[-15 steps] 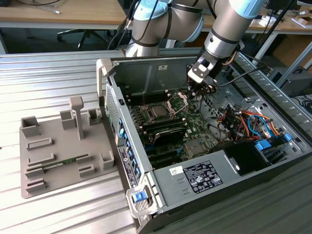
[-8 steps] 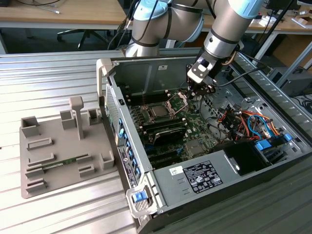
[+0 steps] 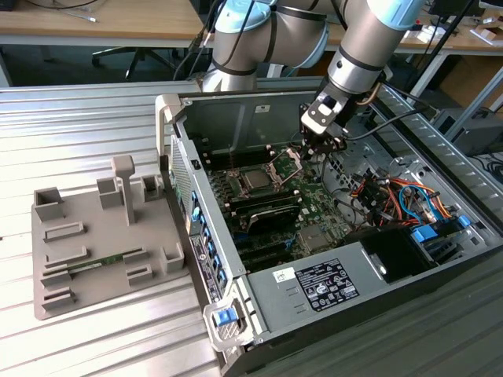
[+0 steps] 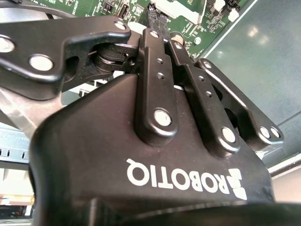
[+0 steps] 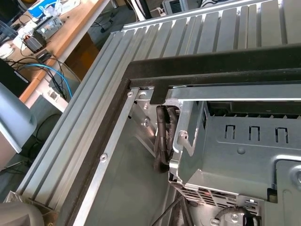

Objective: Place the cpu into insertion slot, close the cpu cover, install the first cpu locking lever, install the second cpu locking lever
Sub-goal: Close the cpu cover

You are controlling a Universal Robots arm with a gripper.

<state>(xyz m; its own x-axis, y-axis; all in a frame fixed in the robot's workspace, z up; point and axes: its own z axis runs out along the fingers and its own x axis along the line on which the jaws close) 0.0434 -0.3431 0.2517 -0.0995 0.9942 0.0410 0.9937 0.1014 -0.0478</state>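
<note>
In the exterior view the open computer case (image 3: 236, 259) holds a green circuit board (image 3: 310, 206). The cpu (image 3: 255, 180), a small silver square, lies flat in the insertion slot (image 3: 243, 189) on that board. Just beyond it the cpu cover (image 3: 288, 162) stands raised on its hinge. My gripper (image 3: 313, 151) hangs inside the case at the cover's upper edge, towards the exterior view's right of the slot. In the second wrist view the gripper (image 4: 162, 26) has its black fingers (image 4: 153, 52) pressed together over the board. The locking levers are too small to make out.
A grey fixture tray (image 3: 102, 236) with a memory stick lies on the ribbed table at the exterior view's left. A power supply (image 3: 330, 283) and coloured cables (image 3: 385, 196) crowd the case's near right side. The first wrist view shows a cable bundle (image 5: 162, 136) beside a metal cage (image 5: 235, 141).
</note>
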